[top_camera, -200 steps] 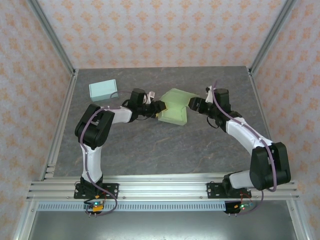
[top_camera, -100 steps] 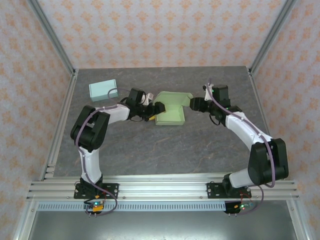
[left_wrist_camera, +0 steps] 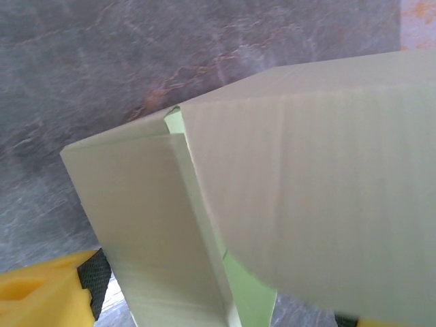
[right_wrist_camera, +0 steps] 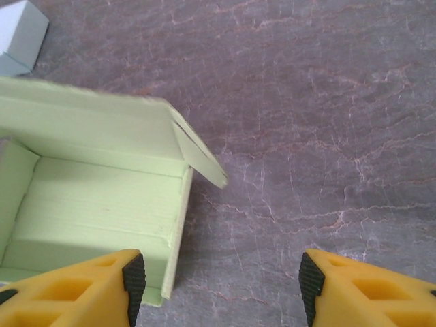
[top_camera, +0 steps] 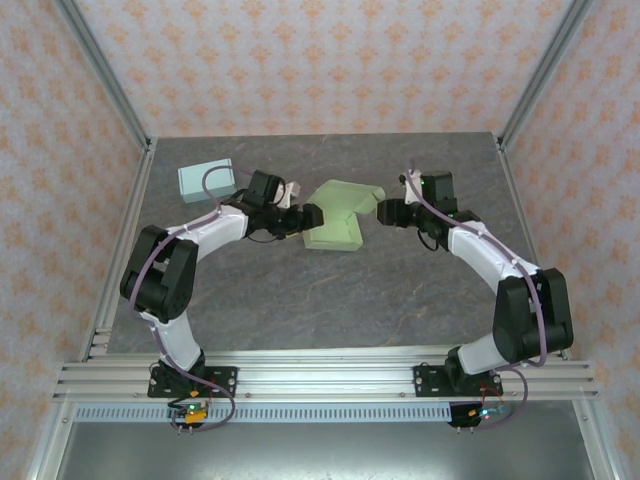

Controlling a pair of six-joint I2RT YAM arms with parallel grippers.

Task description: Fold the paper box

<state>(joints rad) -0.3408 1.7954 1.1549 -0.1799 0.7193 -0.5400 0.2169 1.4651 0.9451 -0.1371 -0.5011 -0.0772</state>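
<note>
- Straddling an edge of the paper box [top_camera: 338, 228], the left gripper [top_camera: 312, 214] was spread wide, nothing clamped.
- The right gripper [right_wrist_camera: 221, 272] was set open beside the box, empty.

The left arm [top_camera: 215, 228] and right arm [top_camera: 482, 257] share one build: glossy white tapered link shells between bulky, rounded black joint housings, each trailed by a thin lilac cable [top_camera: 543, 320]. Both stand on black base plates [top_camera: 190, 378] (tiny green and orange lights glow just below). The right gripper [right_wrist_camera: 221, 276] has chunky yellow fingers [right_wrist_camera: 68, 293] with hollow cut-outs and black inner pads.
</note>
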